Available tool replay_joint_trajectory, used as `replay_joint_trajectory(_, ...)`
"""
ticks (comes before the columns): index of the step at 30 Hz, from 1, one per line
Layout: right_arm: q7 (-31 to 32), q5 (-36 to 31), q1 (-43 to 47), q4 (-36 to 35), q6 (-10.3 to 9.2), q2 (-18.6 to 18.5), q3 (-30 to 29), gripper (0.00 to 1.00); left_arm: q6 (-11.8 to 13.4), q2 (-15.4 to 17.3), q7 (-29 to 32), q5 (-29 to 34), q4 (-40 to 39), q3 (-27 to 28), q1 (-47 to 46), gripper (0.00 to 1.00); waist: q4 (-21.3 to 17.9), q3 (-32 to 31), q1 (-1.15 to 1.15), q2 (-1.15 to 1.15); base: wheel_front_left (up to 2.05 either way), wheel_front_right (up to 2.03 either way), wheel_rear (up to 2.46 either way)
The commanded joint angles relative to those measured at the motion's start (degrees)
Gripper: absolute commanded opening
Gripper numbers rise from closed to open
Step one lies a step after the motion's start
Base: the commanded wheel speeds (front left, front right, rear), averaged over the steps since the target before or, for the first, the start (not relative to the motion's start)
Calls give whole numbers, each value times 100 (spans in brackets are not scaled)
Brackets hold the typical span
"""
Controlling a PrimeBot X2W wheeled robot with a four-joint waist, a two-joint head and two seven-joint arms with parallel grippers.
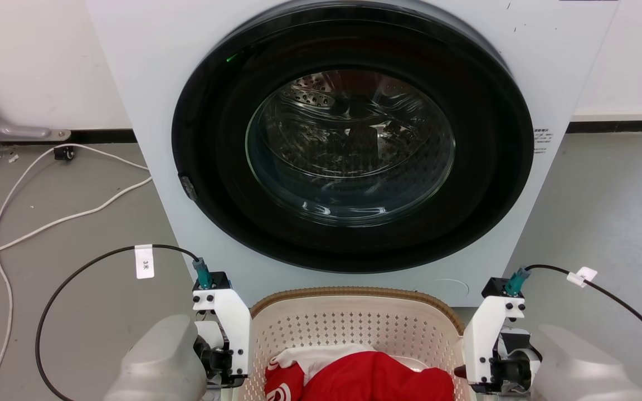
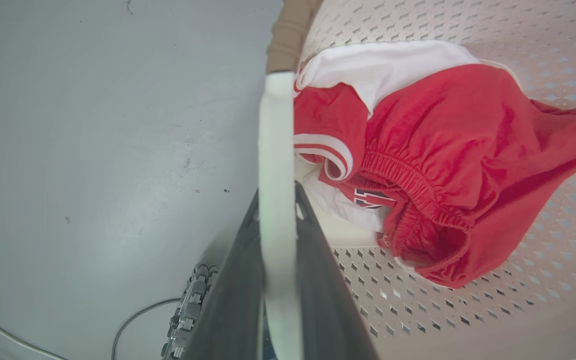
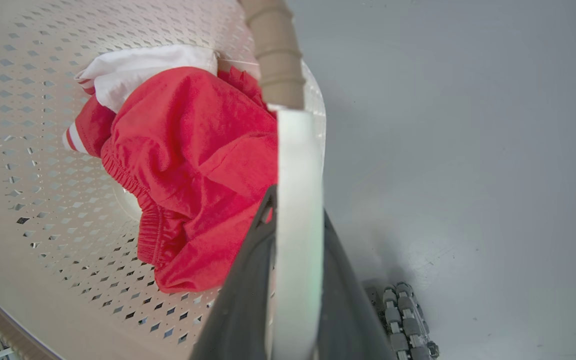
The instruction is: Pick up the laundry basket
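Observation:
The laundry basket [image 1: 354, 323] is cream perforated plastic with a brown woven-look rim [image 1: 354, 291]. It sits low in the head view, just in front of the washing machine. Red and white clothes [image 1: 377, 379] lie inside it. My left gripper [image 2: 277, 200] is shut on the white side handle [image 2: 275, 130] at the basket's left edge, one dark finger on each side of the strip. My right gripper [image 3: 295, 205] is shut the same way on the opposite white handle [image 3: 298, 150]. The wrists [image 1: 223, 345] [image 1: 491, 351] flank the basket; the fingertips are hidden there.
A white front-loading washing machine [image 1: 148, 83] with its round dark glass door [image 1: 351, 145] shut stands close behind the basket. A white cable [image 1: 48, 223] trails over the grey floor at the left. My base's roller wheels [image 2: 193, 300] [image 3: 403, 315] sit beside the basket.

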Motion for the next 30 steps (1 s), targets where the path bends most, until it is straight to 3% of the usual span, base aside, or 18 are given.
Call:
replay_joint_trajectory(1,-15,54,33,-113,96,232,-8,0,-45,-182,13,-79,-69,-8,53,0,2,1,0,0,0,0,0)
replay_joint_trajectory(30,21,87,71,-56,96,246,29,0,-62,-134,-51,-155,-69,-91,96,0,7,-33,0,0,0,0,0)
